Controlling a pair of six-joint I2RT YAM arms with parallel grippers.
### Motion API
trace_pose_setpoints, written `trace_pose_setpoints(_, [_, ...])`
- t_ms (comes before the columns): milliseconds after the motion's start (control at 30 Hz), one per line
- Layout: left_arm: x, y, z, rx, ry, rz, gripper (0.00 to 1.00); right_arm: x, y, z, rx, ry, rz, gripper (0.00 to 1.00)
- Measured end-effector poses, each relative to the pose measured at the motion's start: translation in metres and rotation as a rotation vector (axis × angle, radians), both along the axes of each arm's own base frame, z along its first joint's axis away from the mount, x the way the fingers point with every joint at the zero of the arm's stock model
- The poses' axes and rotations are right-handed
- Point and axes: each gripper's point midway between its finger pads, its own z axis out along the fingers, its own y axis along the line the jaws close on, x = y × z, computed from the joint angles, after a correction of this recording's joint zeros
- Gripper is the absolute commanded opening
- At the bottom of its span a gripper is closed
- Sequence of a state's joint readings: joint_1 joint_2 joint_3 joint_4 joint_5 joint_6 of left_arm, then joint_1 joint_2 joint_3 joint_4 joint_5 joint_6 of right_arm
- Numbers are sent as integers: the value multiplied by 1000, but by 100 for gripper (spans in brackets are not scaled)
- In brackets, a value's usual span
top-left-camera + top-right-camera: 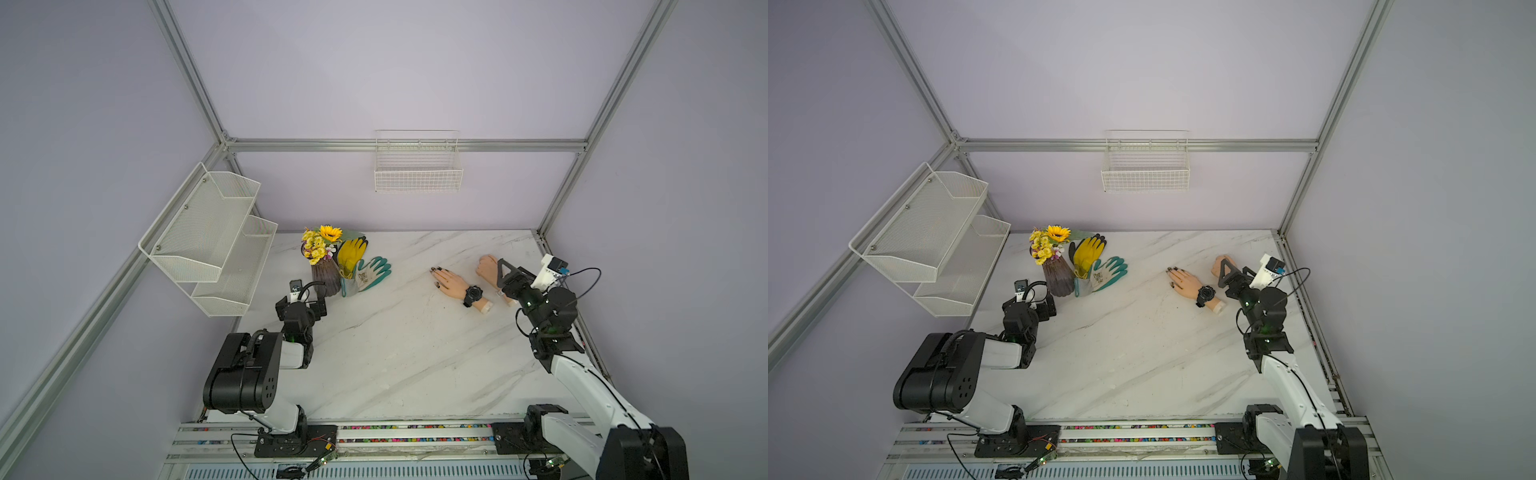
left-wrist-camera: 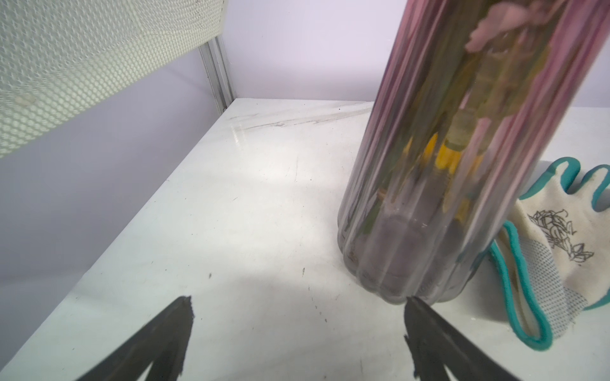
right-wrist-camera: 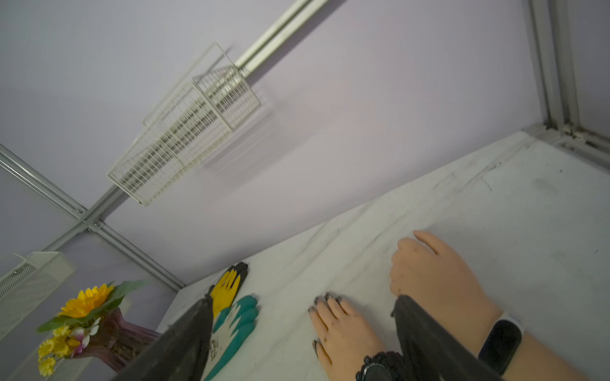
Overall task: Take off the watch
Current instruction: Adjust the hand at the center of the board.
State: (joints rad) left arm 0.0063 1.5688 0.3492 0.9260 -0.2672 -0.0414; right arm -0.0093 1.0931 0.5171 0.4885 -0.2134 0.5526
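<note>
The watch (image 1: 473,294) is chunky and black, strapped round the wrist of a mannequin hand (image 1: 452,284) with dark nails that lies flat on the marble table (image 1: 395,353). Both top views show it, and the right wrist view catches the watch (image 3: 379,367) at its edge. My right gripper (image 1: 509,275) hovers open just right of that hand, over a second mannequin hand (image 1: 487,267), a fist wearing a thin band (image 3: 501,343). Nothing sits between its fingers (image 3: 425,336). My left gripper (image 2: 297,301) stands open and empty at the far left of the table, one fingertip close to the vase base.
A ribbed purple vase (image 1: 326,279) of flowers stands at the back left, with a yellow glove (image 1: 352,253) and a green-and-white glove (image 1: 370,274) beside it. A mesh shelf (image 1: 208,237) hangs on the left wall and a wire basket (image 1: 417,166) on the back wall. Frame rails edge the table.
</note>
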Motion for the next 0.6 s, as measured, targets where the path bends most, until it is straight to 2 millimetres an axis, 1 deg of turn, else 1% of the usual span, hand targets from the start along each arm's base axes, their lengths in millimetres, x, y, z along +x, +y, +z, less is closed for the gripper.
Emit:
trace_pose_setpoints(67, [0, -1, 0, -1, 0, -4, 100, 13, 7, -29, -10, 94, 47, 89])
trace_pose_setpoints(133, [1, -5, 0, 0, 0, -33, 99, 26, 12, -54, -21, 171, 79, 90])
trace_pose_setpoints(167, [1, -9, 1, 0, -2, -54, 99, 33, 13, -65, -25, 205, 88, 90])
trace_pose_setpoints(200, [0, -11, 4, 3, -5, -65, 99, 38, 14, -72, -30, 226, 93, 90])
trace_pose_setpoints(267, [-11, -17, 19, 18, -36, -80, 100, 46, 14, -85, -41, 266, 102, 91])
trace_pose_setpoints(300, [-18, -22, 30, 22, -63, -88, 100, 49, 15, -89, -44, 277, 104, 91])
trace_pose_setpoints(333, [-25, -30, 46, 25, -102, -101, 100, 51, 15, -91, -49, 284, 107, 91])
trace_pose_setpoints(400, [-35, -55, 81, 26, -187, -153, 100, 54, 15, -94, -58, 291, 109, 92])
trace_pose_setpoints(433, [-41, -75, 101, 17, -237, -198, 100, 56, 15, -96, -60, 296, 109, 93])
trace_pose_setpoints(467, [-46, -95, 117, 1, -272, -248, 100, 58, 14, -99, -61, 304, 109, 93])
trace_pose_setpoints(533, [-56, -135, 141, -50, -316, -359, 100, 62, 14, -108, -62, 328, 110, 94])
trace_pose_setpoints(567, [-61, -158, 150, -86, -323, -424, 100, 64, 14, -113, -60, 341, 110, 94])
trace_pose_setpoints(600, [-64, -175, 156, -120, -323, -474, 100, 65, 15, -118, -60, 353, 113, 94])
